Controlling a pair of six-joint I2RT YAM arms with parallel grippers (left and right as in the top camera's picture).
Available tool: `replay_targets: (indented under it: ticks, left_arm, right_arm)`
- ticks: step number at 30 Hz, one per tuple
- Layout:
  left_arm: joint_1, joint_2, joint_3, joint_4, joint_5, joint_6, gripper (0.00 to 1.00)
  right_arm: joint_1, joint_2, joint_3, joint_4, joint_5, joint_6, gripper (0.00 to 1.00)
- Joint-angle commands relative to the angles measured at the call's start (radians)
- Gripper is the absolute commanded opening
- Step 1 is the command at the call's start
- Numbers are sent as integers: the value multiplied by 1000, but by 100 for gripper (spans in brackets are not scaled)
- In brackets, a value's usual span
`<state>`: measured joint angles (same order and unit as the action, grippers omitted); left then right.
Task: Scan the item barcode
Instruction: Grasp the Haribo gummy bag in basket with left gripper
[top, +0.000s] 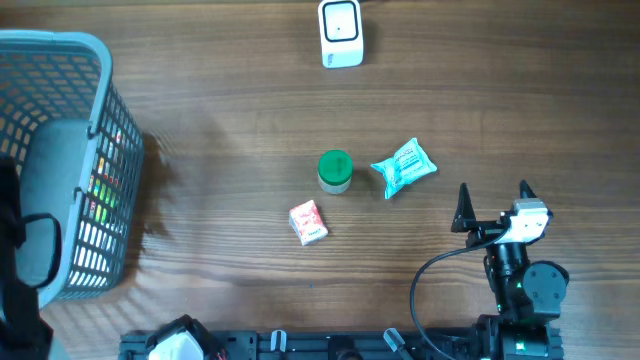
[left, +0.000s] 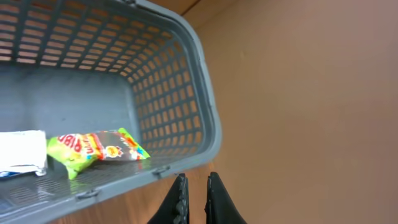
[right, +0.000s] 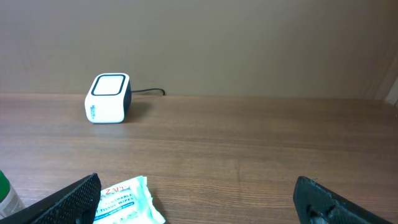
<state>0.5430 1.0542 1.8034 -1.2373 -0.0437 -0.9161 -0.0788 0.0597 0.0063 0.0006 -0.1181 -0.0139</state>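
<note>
Though overhead masks the basket's (top: 60, 38) inside, left wrist shows candy (left: 99, 149) (green-wrapped).

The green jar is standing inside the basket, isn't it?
Not quite. The green jar is standing on the table, not inside the basket. The overhead view shows it out in the open beside the blue packet.

Even, diffuse, moderately bright light without glare. The basket (top: 115, 170) casts a soft, mottled shadow rightward onto the bench (top: 230, 120). Wrist views are warm-toned and slightly soft.
</note>
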Motion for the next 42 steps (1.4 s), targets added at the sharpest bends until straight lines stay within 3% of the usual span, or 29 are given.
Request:
replay_targets:
  ticks: [1,2,4,5,6,9,15,20,28,33,34,36,37,42]
  left_arm:
    - [-4,68,-12,-2,-106,-34,13]
    - [-4,101,-12,2,-130,-35,24]
    - [-1,167,-12,9,-133,-36,60]
    - [-1,211,-12,11,-129,-43,86]
    - [1,251,-12,8,-129,-67,100]
    - [40,387,-12,-21,-67,-141,100]
    - [118,620,-12,-101,120,-146,100]
    - [129,837,-12,-141,283,-55,100]
    - [126,973,-57,-180,290,79,100]
    - [93,994,-209,-42,291,101,100]
    - [82,994,-248,-3,290,102,75]
    - [66,994,-268,23,290,102,10]
    - [64,991,-262,22,290,102,4]
    - [89,919,-109,-76,257,151,4]
  right_arm:
    - [3,-6,-1,5,14,-12,100]
    - [3,-6,-1,5,14,-12,100]
    - [3,-6,-1,5,14,-12,100]
    - [3,-6,-1,5,14,-11,100]
    - [3,-6,-1,5,14,-11,100]
    - [3,-6,-1,5,14,-12,100]
    - [3,-6,-1,6,14,-11,99]
    - [3,-6,-1,5,14,-11,100]
    - [3,-6,-1,5,14,-12,100]
    - [3,-6,-1,5,14,-12,100]
    - [3,-6,-1,5,14,-12,100]
    - [3,-6,-1,5,14,-12,99]
    - [3,-6,-1,5,14,-12,100]
    - [3,-6,-1,5,14,-12,100]
